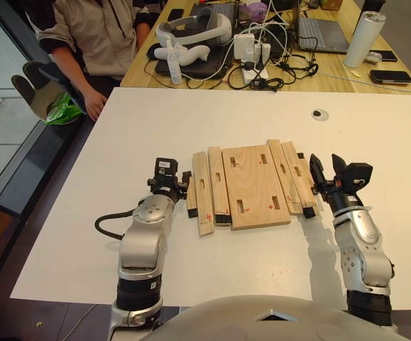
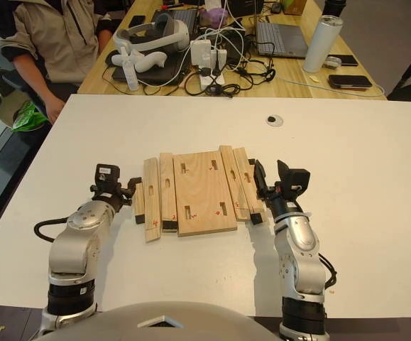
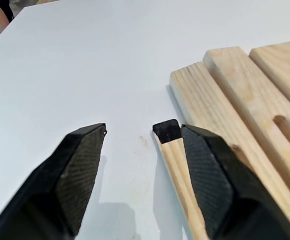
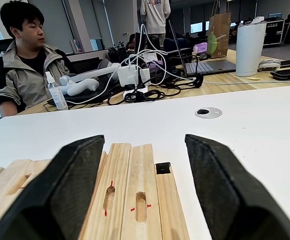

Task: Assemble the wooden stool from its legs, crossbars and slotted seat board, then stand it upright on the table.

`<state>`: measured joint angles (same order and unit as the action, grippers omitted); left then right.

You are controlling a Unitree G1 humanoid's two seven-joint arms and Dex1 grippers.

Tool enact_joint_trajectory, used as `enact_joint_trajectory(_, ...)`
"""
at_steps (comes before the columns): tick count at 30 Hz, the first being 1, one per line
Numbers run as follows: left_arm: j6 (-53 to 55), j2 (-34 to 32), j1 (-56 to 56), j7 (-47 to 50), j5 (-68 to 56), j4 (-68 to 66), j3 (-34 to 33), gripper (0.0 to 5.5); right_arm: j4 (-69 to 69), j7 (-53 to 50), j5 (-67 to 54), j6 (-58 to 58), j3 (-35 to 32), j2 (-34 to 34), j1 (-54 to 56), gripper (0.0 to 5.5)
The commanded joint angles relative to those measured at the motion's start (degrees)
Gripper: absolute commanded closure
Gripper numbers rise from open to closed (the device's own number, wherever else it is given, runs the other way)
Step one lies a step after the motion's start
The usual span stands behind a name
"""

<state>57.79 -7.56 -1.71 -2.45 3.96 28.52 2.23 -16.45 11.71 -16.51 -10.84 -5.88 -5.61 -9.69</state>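
The slotted seat board (image 1: 250, 183) lies flat in the middle of the white table (image 1: 375, 149). Two slotted legs (image 1: 210, 188) and a thin black-tipped crossbar (image 1: 191, 202) lie along its left side. Two more legs (image 1: 289, 174) and another crossbar (image 1: 309, 199) lie on its right. My left gripper (image 3: 143, 132) is open, low over the table, with the left crossbar's black tip (image 3: 166, 131) just inside one finger (image 3: 205, 170). My right gripper (image 1: 327, 167) stands open just beyond the right-hand pieces, and the slotted legs (image 4: 127, 195) show between its fingers.
A round grommet (image 1: 320, 114) sits in the table farther back. Behind it a wooden desk (image 1: 333, 71) holds cables, a headset (image 1: 191, 28), a laptop and a white tumbler (image 1: 363, 37). A person sits at the far left corner. The table's left edge (image 1: 70, 185) is near my left arm.
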Motion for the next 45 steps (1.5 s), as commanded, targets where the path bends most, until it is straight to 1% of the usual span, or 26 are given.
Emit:
enact_joint_trajectory(1,4.2,-5.5,-5.0,-2.5,0.9,3.0,3.8,2.71,-0.7,-0.5,0.3,-0.1,-0.3,-0.2,-1.0,2.49)
enact_joint_trajectory(4,6.5,-8.1,-7.4,-4.5,0.1,7.0,6.0,2.71,-1.1,-0.6,0.3,0.0,-0.4,-0.1,-1.7,2.49)
enact_joint_trajectory(8,9.0,-9.4,-7.4,-6.0,-0.8,10.8,5.8,2.71,-1.6,-0.7,0.2,0.1,-0.6,-0.1,-2.7,2.49)
enact_joint_trajectory(14,10.6,-11.3,-7.6,-6.8,-1.1,12.4,6.3,2.71,-1.9,-0.8,0.3,0.0,-0.2,0.1,-3.2,2.49)
enact_joint_trajectory(19,10.9,-13.1,-9.0,-7.2,-1.0,12.9,10.5,2.71,-1.8,-0.8,0.3,0.0,-0.3,-0.1,-3.3,2.49)
enact_joint_trajectory(24,12.3,-12.7,-7.1,-7.7,-2.3,14.2,11.0,2.71,-2.0,-1.0,0.1,-0.2,-0.2,-0.2,-3.4,2.49)
enact_joint_trajectory(28,16.1,-10.4,-4.0,-7.5,-3.6,15.1,11.4,2.71,-2.2,-1.0,0.1,-0.3,0.1,-0.1,-3.6,2.49)
enact_joint_trajectory(32,20.3,-7.8,-3.6,-7.3,-5.3,14.6,11.4,2.71,-2.4,-1.0,0.0,-0.6,0.1,-0.3,-3.8,2.49)
enact_joint_trajectory(33,20.4,-8.4,-3.9,-6.9,-5.1,14.5,12.1,2.71,-2.4,-1.0,0.0,-0.7,0.0,-0.3,-3.9,2.49)
enact_joint_trajectory(35,19.6,-8.5,-4.1,-5.9,-4.6,14.2,11.4,2.71,-2.5,-1.1,0.0,-0.8,-0.2,-0.4,-4.1,2.49)
enact_joint_trajectory(38,17.2,-7.1,-2.6,-4.3,-4.0,13.7,7.2,2.71,-2.7,-1.1,0.0,-0.8,-0.2,-0.4,-4.3,2.49)
enact_joint_trajectory(40,16.4,-7.0,-2.2,-3.7,-3.9,13.5,6.0,2.71,-2.6,-1.2,0.1,-0.7,-0.1,-0.3,-4.3,2.49)
enact_joint_trajectory(45,15.2,-8.2,-3.7,-2.7,-3.6,11.6,7.9,2.71,-2.5,-1.1,0.0,-0.9,0.0,-0.4,-4.0,2.49)
